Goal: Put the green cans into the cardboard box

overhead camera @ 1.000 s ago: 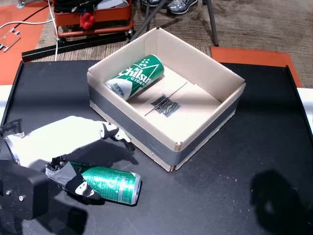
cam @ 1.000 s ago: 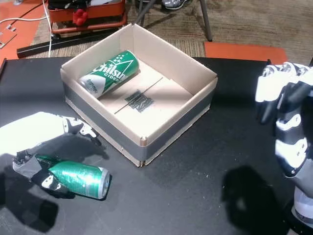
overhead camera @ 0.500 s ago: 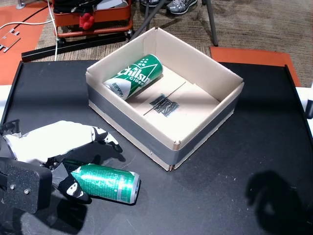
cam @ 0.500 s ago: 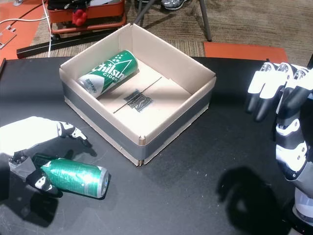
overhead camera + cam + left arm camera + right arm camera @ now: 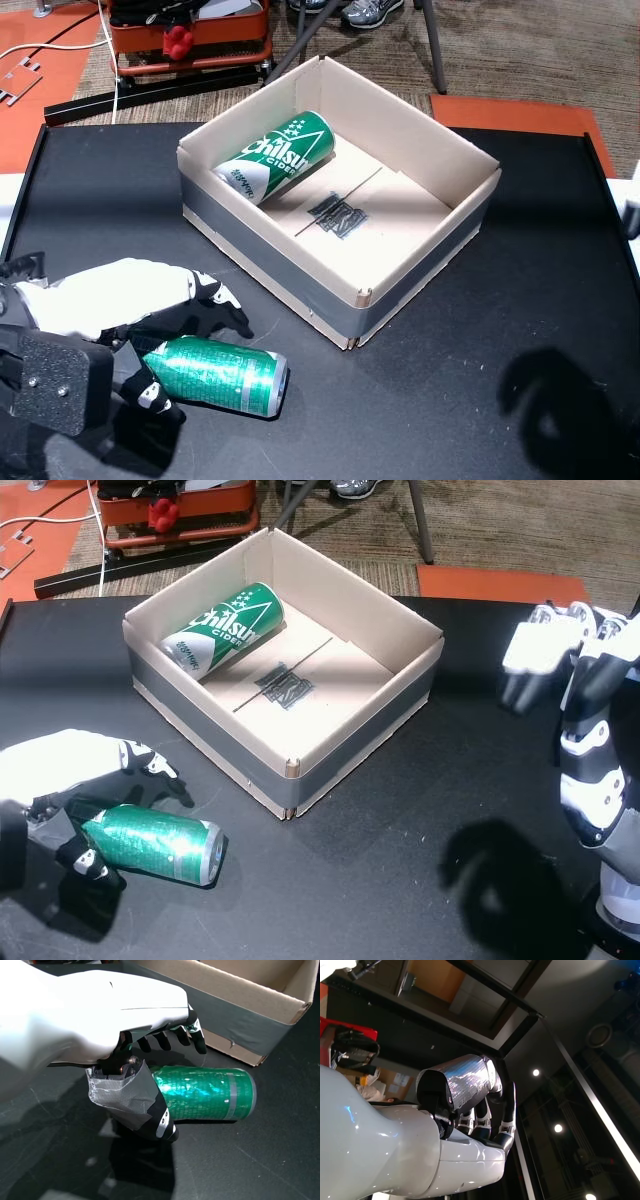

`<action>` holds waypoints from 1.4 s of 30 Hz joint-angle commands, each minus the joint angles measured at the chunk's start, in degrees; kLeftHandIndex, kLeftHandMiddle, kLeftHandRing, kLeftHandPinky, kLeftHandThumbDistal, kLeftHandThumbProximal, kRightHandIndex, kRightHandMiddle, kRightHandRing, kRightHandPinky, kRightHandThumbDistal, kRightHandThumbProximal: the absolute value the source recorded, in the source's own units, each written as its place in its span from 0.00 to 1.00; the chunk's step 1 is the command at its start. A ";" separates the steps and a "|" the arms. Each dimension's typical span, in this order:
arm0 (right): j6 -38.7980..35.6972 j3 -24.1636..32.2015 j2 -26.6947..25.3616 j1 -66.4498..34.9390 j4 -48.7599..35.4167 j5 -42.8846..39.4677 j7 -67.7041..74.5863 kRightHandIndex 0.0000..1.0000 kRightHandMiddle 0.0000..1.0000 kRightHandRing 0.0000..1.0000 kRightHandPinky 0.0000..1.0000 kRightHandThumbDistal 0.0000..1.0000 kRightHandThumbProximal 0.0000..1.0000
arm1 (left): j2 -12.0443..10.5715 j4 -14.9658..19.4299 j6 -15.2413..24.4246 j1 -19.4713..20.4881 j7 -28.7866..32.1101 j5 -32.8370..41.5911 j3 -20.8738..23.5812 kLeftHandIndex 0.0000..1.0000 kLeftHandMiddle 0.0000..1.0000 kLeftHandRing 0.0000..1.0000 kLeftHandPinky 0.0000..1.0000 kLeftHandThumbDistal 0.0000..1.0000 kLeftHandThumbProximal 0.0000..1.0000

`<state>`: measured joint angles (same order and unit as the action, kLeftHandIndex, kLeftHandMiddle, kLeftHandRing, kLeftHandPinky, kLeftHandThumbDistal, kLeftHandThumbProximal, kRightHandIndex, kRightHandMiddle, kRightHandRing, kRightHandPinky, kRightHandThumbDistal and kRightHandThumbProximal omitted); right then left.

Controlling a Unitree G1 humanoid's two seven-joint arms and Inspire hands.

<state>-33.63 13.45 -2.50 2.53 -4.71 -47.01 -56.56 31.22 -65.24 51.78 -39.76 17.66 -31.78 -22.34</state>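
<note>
- So, one green can (image 5: 272, 158) already lies in the cardboard box (image 5: 420, 275), against its far-left wall.
- The second can (image 5: 215, 374) lies on its side near the table's (image 5: 480, 400) front-left corner.
- My left hand (image 5: 125, 300) cups over it, fingers apart, not yet gripping.
- My right hand (image 5: 580, 700) hangs empty at the right edge.

The green can (image 5: 273, 156) lying inside the cardboard box (image 5: 420, 275) carries white lettering that reads roughly "Chillsu" above a smaller "CIDER", clearest in both head views, while nothing else is legible.
</note>
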 commanded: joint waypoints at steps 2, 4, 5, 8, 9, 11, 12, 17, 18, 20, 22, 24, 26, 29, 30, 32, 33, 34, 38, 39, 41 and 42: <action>0.04 0.03 -0.13 0.88 -0.08 -0.21 -0.68 0.25 0.29 0.26 0.14 0.77 0.00 | -0.83 -1.94 -0.77 -1.07 -1.66 -0.90 -0.96 0.79 0.84 0.88 0.80 1.00 0.00; 1.11 -0.33 -0.24 0.82 -0.51 -0.62 -0.76 0.22 0.26 0.25 0.14 0.76 0.00 | -1.71 -3.33 -1.69 -1.67 -2.44 -1.18 -1.42 0.79 0.85 0.88 0.79 1.00 0.00; 1.37 -0.44 -0.25 0.78 -0.67 -0.67 -0.75 0.22 0.26 0.25 0.14 0.77 0.00 | -2.07 -3.97 -2.14 -1.94 -2.78 -1.33 -1.66 0.79 0.85 0.88 0.79 1.00 0.00; -0.10 -0.02 0.11 1.05 -0.33 0.10 -1.04 0.22 0.28 0.26 0.12 0.75 0.00 | -3.02 -5.60 -3.91 -2.65 -3.70 -1.94 -2.58 0.79 0.85 0.88 0.79 1.00 0.00; -1.02 0.18 0.49 1.02 -0.23 0.76 -0.68 0.21 0.27 0.25 0.09 0.77 0.00 | -3.26 -6.02 -4.37 -2.84 -4.18 -2.32 -2.97 0.79 0.85 0.88 0.79 1.00 0.00; -2.24 0.21 0.99 0.83 -0.19 1.59 -0.04 0.18 0.24 0.23 0.05 0.77 0.00 | -3.58 -6.65 -4.78 -3.11 -4.92 -2.84 -3.55 0.79 0.85 0.88 0.79 1.00 0.00; -2.53 0.09 1.04 0.72 -0.22 1.70 0.03 0.16 0.23 0.22 0.04 0.75 0.00 | -3.68 -6.90 -4.84 -3.18 -5.21 -2.95 -3.77 0.79 0.85 0.88 0.79 1.00 0.00; -3.12 -0.39 1.01 0.64 -0.13 1.45 0.12 0.14 0.22 0.24 0.07 0.75 0.00 | -4.03 -7.78 -5.33 -3.40 -5.54 -2.91 -4.07 0.79 0.85 0.87 0.78 1.00 0.00; -2.49 -0.53 0.76 0.78 -0.05 0.67 -0.40 0.14 0.23 0.25 0.08 0.76 0.00 | -4.03 -7.84 -5.37 -3.45 -5.48 -2.89 -4.11 0.79 0.85 0.87 0.78 1.00 0.00; -1.57 -0.61 0.35 1.16 0.35 -0.69 -1.60 0.16 0.24 0.27 0.07 0.77 0.00 | -4.02 -7.94 -5.38 -3.54 -5.47 -2.93 -4.24 0.79 0.85 0.88 0.79 1.00 0.00; -0.09 -0.68 -0.09 1.37 0.42 -1.78 -2.47 0.16 0.25 0.29 0.13 0.77 0.00 | -4.01 -8.01 -5.32 -3.52 -5.70 -2.93 -4.33 0.79 0.85 0.88 0.79 1.00 0.00; 1.38 -0.67 -0.38 1.39 0.10 -2.36 -2.74 0.17 0.25 0.29 0.18 0.80 0.00 | -4.06 -8.11 -5.33 -3.51 -6.21 -3.12 -4.61 0.79 0.85 0.87 0.79 1.00 0.00; 3.48 -0.75 -0.94 1.46 -0.34 -3.20 -3.25 0.17 0.25 0.29 0.20 0.80 0.00 | -4.21 -8.24 -5.54 -3.62 -7.32 -3.76 -5.29 0.78 0.84 0.87 0.78 1.00 0.00; 3.06 -0.16 -0.69 1.82 -0.06 -2.43 -3.51 0.15 0.23 0.27 0.14 0.79 0.00 | -4.54 -8.29 -6.51 -4.03 -9.76 -5.75 -7.07 0.78 0.84 0.87 0.78 1.00 0.00; 3.30 -0.11 -0.70 1.83 -0.09 -2.46 -3.58 0.15 0.23 0.27 0.14 0.79 0.00 | -4.68 -8.33 -6.79 -4.21 -10.58 -6.49 -7.79 0.77 0.84 0.87 0.78 1.00 0.00; 3.56 -0.09 -0.64 1.77 -0.27 -2.45 -3.50 0.15 0.23 0.28 0.15 0.79 0.00 | -5.03 -8.46 -7.29 -4.49 -11.84 -7.50 -8.97 0.77 0.83 0.87 0.77 1.00 0.00; 3.50 -0.07 -0.57 1.70 -0.38 -2.31 -3.39 0.15 0.24 0.29 0.15 0.77 0.00 | -5.21 -8.51 -7.51 -4.62 -12.37 -7.94 -9.56 0.77 0.83 0.86 0.77 1.00 0.00; 3.60 -0.07 -0.62 1.70 -0.41 -2.40 -3.57 0.16 0.25 0.30 0.16 0.76 0.00 | -5.41 -8.58 -7.78 -4.76 -12.75 -8.35 -10.13 0.77 0.83 0.87 0.78 1.00 0.00; 3.75 -0.10 -0.74 1.69 -0.65 -2.39 -4.05 0.18 0.25 0.30 0.15 0.75 0.00 | -6.12 -8.82 -8.11 -5.07 -13.42 -9.06 -11.55 0.76 0.82 0.85 0.78 1.00 0.00; 3.76 -0.11 -0.81 1.74 -0.67 -2.36 -4.24 0.18 0.25 0.29 0.15 0.76 0.00 | -6.27 -8.89 -8.10 -5.06 -13.51 -9.00 -11.80 0.75 0.82 0.85 0.78 1.00 0.00; 3.10 -0.02 -0.29 1.71 -0.77 -1.94 -3.92 0.18 0.26 0.30 0.15 0.79 0.00 | -6.52 -8.99 -8.19 -5.00 -13.98 -9.03 -12.32 0.75 0.81 0.84 0.78 1.00 0.00; 2.41 0.06 0.13 1.71 -0.76 -1.56 -3.74 0.19 0.27 0.31 0.15 0.78 0.00 | -6.62 -9.01 -8.12 -4.95 -14.33 -9.04 -12.51 0.74 0.80 0.82 0.77 1.00 0.00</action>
<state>-30.38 13.08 -2.84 4.08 -4.74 -48.91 -60.45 25.73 -73.19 44.19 -46.35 2.97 -38.73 -33.48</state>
